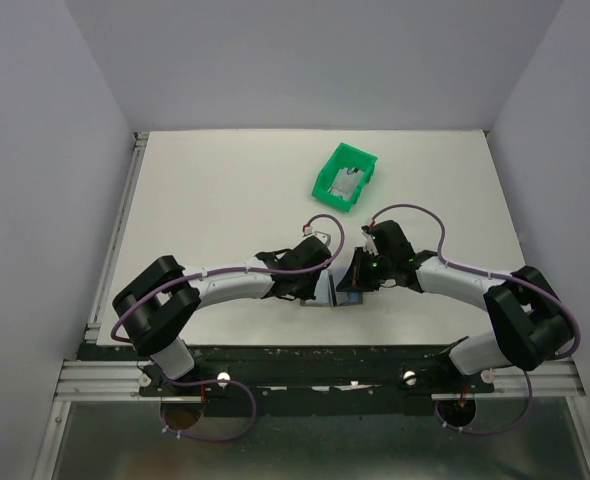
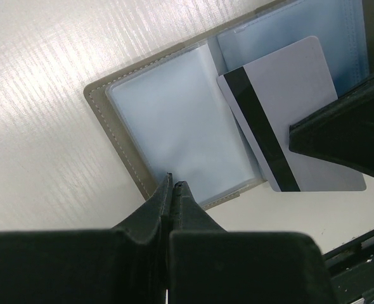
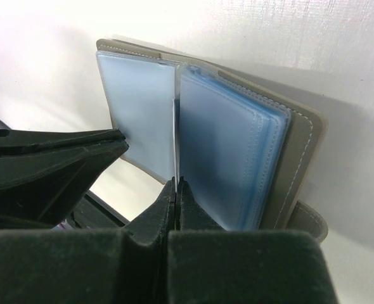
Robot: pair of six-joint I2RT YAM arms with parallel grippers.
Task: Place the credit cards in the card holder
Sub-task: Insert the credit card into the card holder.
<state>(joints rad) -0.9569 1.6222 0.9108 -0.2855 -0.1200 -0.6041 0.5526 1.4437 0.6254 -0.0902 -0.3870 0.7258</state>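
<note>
The right gripper (image 3: 176,184) pinches a silver-grey, black-striped credit card (image 2: 301,95), not yet seated, at the open grey-brown folding card holder (image 2: 168,114); the closed left gripper (image 2: 173,185) steadies its six-o'clock edge.

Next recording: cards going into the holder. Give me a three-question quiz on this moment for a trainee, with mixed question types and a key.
1. True or false: the left hand is shut, with its tips at the edge of the open card holder.
2. What grips the striped credit card? A) the left hand B) the right hand C) nothing, it lies loose on the table
3. In one word: what colour is the bin beyond the arms?

Key: 1 true; 2 B; 3 green.
</note>
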